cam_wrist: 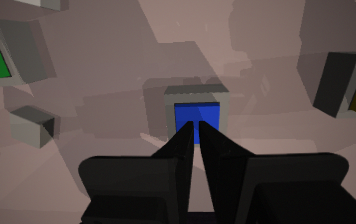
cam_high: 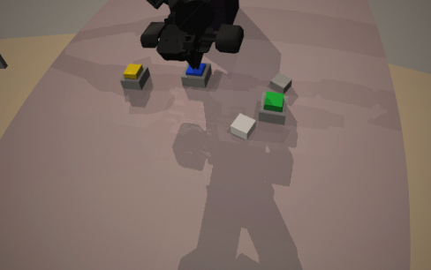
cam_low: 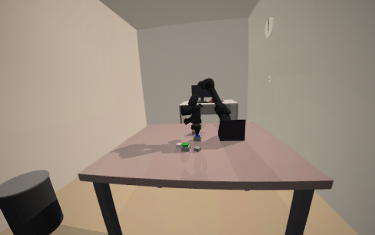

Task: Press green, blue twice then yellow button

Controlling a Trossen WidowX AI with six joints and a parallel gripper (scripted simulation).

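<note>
My gripper (cam_high: 195, 67) (cam_low: 197, 134) (cam_wrist: 195, 126) is shut and empty, pointing down with its tips over the blue button (cam_high: 190, 72) (cam_low: 197, 138) (cam_wrist: 197, 112). The tips are at or just above the blue cap; I cannot tell whether they touch it or whether the cap is pressed down. The green button (cam_high: 274, 101) (cam_low: 185, 145) (cam_wrist: 3, 69) stands apart, right of the gripper in the top view, its cap raised. The yellow button (cam_high: 132, 71) (cam_low: 194, 131) stands to the left there, its cap raised; its edge shows at the right of the wrist view.
A white block (cam_high: 243, 126) (cam_low: 179, 144) lies beside the green button, on the side nearer the top camera. A grey block (cam_high: 281, 83) (cam_low: 197, 148) (cam_wrist: 31, 127) lies just behind the green button. The black arm base (cam_low: 232, 130) stands on the table (cam_low: 253, 169).
</note>
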